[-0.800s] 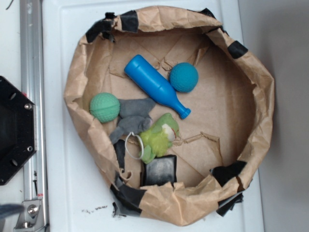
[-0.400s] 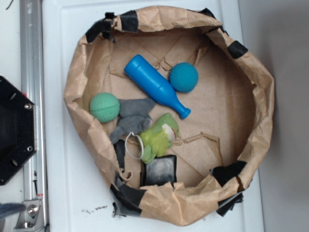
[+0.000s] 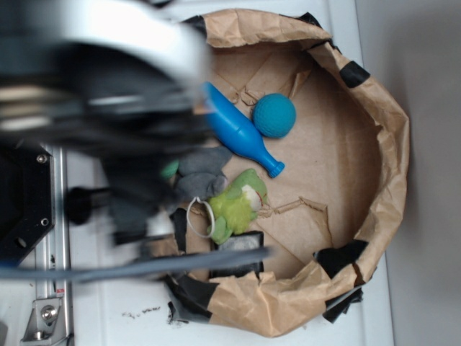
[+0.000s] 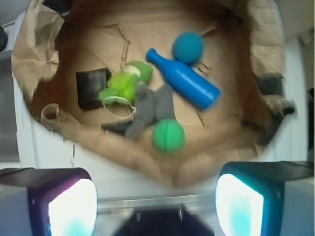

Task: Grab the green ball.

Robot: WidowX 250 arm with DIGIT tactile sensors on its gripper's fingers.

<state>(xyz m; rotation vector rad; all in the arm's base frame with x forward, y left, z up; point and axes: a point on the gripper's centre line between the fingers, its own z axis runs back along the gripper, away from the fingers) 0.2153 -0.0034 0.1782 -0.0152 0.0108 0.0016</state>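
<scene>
Blurred arm (image 3: 108,94) hides green ball (image 3: 170,170)

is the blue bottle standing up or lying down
Lying down. The blue bottle rests on its side on the brown paper, its neck pointing toward the plush toy in the wrist view.

White tabletop, gray wall, metal rail on your left.

You're looking down on a white table (image 3: 115,288) with scuff marks near its front edge. A plain gray surface (image 3: 425,216), wall or floor, runs along the right. A silver metal rail (image 3: 54,288) lies along the left edge, with a black plate (image 3: 21,209) beside it. Light is even and soft.
</scene>
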